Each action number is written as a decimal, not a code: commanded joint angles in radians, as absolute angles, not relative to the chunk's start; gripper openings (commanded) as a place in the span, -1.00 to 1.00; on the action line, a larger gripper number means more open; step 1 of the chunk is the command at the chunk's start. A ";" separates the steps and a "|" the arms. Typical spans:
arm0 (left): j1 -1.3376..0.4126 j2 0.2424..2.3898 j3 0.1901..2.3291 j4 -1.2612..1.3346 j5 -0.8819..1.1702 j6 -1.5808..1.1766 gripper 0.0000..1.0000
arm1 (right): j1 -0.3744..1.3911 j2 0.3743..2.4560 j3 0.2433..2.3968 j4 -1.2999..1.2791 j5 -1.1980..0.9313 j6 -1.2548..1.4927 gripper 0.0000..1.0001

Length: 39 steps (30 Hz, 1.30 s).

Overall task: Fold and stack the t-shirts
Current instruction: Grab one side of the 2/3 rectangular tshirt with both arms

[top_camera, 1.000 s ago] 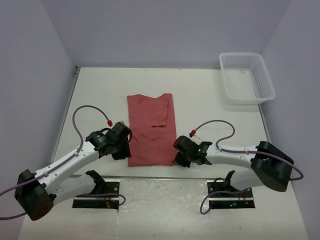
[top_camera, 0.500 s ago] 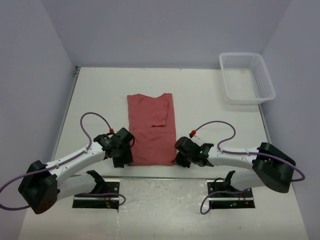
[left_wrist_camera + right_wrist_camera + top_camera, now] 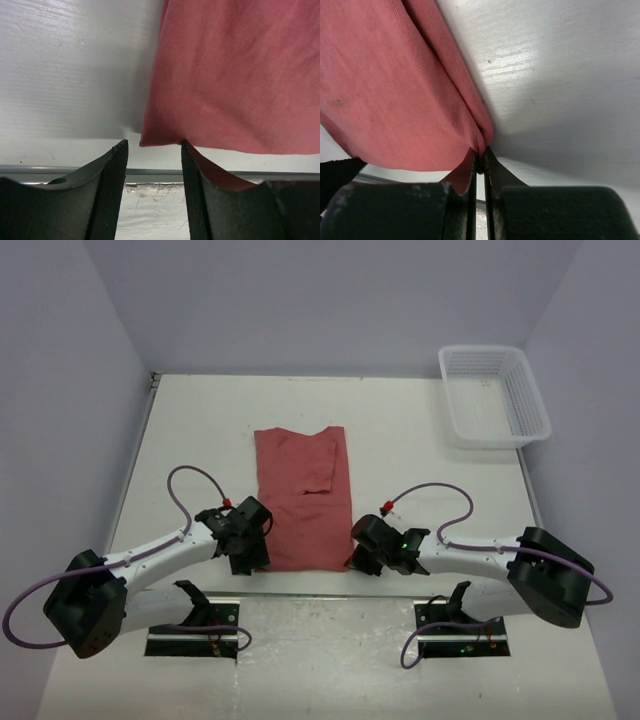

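A brick-red t-shirt (image 3: 303, 498) lies folded lengthwise into a tall strip on the white table. My left gripper (image 3: 250, 558) is open at the strip's near left corner; in the left wrist view the corner (image 3: 160, 137) sits just beyond the gap between my fingertips, the right fingertip (image 3: 192, 170) touching the hem. My right gripper (image 3: 357, 558) is at the near right corner and is shut on the shirt's folded edge (image 3: 481, 135), the cloth pinched between the tips. The t-shirt fills the upper left of the right wrist view (image 3: 385, 90).
A white mesh basket (image 3: 493, 395) stands at the back right of the table. The table's near metal edge (image 3: 150, 171) runs just under both grippers. Purple walls close in the left, back and right sides.
My left arm has moved down toward the table, bringing its gripper to the shirt's near left corner. My right gripper has barely moved.
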State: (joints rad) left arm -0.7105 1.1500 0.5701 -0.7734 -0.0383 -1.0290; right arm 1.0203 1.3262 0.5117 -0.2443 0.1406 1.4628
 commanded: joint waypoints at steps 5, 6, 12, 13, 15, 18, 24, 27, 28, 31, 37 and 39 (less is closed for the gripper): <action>-0.719 1.187 0.508 -0.680 -0.041 -1.031 -0.09 | 1.023 1.350 0.448 -0.439 0.210 1.445 -1.00; -0.718 1.187 0.505 -0.675 -0.044 -1.031 -0.09 | 1.023 1.348 0.445 -0.436 0.209 1.443 -1.00; -0.718 1.193 0.511 -0.669 -0.072 -1.029 -0.17 | 1.026 1.356 0.448 -0.431 0.199 1.440 -1.00; -0.718 1.190 0.524 -0.675 -0.089 -1.028 -0.23 | 1.025 1.358 0.446 -0.433 0.198 1.443 -1.00; -0.718 1.175 0.532 -0.683 -0.095 -1.026 -0.24 | 1.026 1.356 0.448 -0.433 0.195 1.445 -1.00; -0.718 1.175 0.535 -0.695 -0.106 -1.028 -0.24 | 1.026 1.350 0.445 -0.439 0.201 1.451 -1.00; -0.718 1.235 0.520 -0.678 -0.127 -1.035 -0.32 | 1.035 1.358 0.460 -0.440 0.199 1.448 -1.00; -0.718 1.270 0.508 -0.655 -0.138 -1.031 -0.37 | 1.043 1.371 0.469 -0.445 0.199 1.448 -1.00; -0.716 1.276 0.505 -0.647 -0.146 -1.029 -0.51 | 1.045 1.376 0.471 -0.446 0.199 1.450 -1.00; -0.715 1.285 0.496 -0.632 -0.150 -1.026 -0.74 | 1.049 1.385 0.471 -0.446 0.198 1.453 -1.00; -0.715 1.238 0.503 -0.656 -0.124 -1.017 -1.00 | 1.052 1.371 0.494 -0.488 0.222 1.453 -1.00; -0.716 1.209 0.514 -0.685 -0.118 -1.017 -1.00 | 1.052 1.365 0.506 -0.523 0.241 1.442 -1.00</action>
State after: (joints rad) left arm -0.7158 1.2140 0.5518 -0.6727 -0.0299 -1.0294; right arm 1.0420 1.3308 0.5320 -0.2836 0.1677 1.4677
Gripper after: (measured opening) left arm 0.018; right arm 0.023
